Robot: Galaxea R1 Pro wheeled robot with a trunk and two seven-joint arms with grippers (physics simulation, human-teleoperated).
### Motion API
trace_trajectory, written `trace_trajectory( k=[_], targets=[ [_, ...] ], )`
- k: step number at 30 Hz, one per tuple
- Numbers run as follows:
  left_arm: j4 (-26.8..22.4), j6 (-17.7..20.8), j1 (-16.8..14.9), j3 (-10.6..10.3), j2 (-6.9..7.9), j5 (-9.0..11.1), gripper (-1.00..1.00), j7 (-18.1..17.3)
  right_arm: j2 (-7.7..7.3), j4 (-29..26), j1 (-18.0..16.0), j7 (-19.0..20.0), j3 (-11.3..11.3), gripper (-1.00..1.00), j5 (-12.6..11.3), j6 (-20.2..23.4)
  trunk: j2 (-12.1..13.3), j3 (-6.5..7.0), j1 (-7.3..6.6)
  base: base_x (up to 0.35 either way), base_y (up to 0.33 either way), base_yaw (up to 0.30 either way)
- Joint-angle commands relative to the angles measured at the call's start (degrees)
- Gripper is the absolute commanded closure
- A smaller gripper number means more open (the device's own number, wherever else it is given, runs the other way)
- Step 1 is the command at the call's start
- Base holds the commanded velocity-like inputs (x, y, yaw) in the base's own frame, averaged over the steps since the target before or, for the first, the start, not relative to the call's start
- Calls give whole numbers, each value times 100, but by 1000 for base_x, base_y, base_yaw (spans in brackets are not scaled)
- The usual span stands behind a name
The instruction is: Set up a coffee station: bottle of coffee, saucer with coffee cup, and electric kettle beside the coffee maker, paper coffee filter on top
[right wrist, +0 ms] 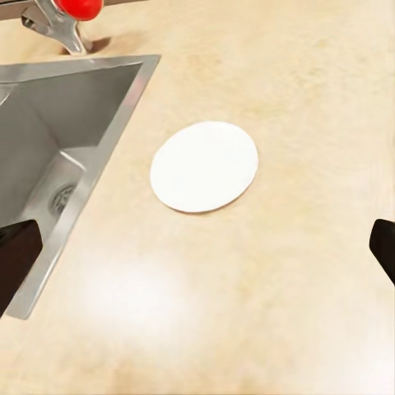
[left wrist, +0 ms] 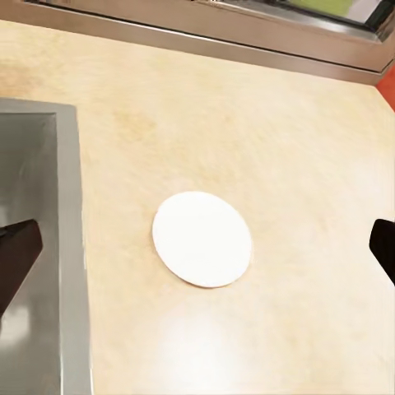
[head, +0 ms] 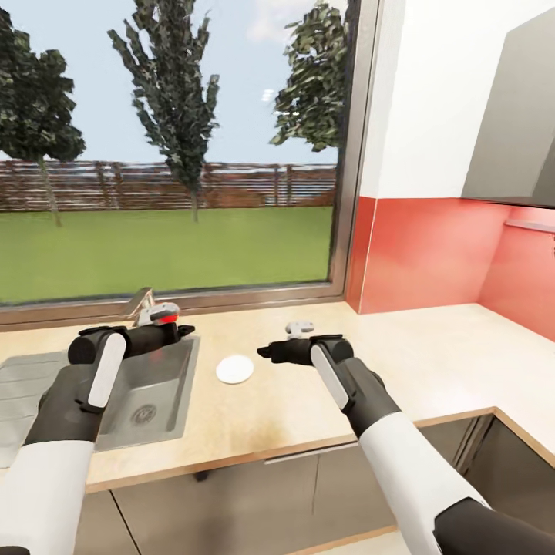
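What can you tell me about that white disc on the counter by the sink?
The white disc is a flat, plain white round piece, thin and matte, possibly the paper coffee filter. It lies flat on the beige countertop, just beside the steel sink but apart from its rim. Nothing touches it. It lies between the left gripper and right gripper, whose jaws stand open; neither holds it.

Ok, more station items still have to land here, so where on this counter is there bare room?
Widest patch: the countertop beyond the right claw, running to the red backsplash corner. A narrower strip lies between the white disc and the window sill. Crowded: around the sink and faucet, where the left claw hovers.
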Motion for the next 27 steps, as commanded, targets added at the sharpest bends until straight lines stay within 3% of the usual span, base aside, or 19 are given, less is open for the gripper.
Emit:
trace_trajectory(
  k=[1, 5, 9, 12, 16, 27],
  targets=[
    [-2, 23, 0, 8, 1, -26, -100, -38, 3, 32, -1, 34, -4, -100, 36, 28, -4, -2, 5, 229, 268, -201],
    [-5, 23, 1, -53, -7, -22, -100, -39, 3, 227, 11, 101, -9, -100, 36, 47, -4, -2, 5, 173, 183, -152],
    [0, 26, 122, -238, 2, 54, -100, -421, 3, 369, 70, 1089, -19, -100, 40, 67, -4, -2, 5, 29, 29, -20],
    [1, 19, 195, -277, 12, 91, -100, -845, 3, 497, 75, 1372, -21, -100, 42, 75, -4, -2, 5, 11, 5, -4],
    [4, 15, 224, -289, 23, 99, -100, -1045, 3, 665, 78, 1458, -16, -100, 37, 69, -4, -2, 5, 148, 1, -1],
    [11, -1, 365, -296, 18, 90, -100, -1085, 3, 716, 81, 1481, -12, -100, 36, 68, -4, -2, 5, 112, 0, 0]
  ],
)
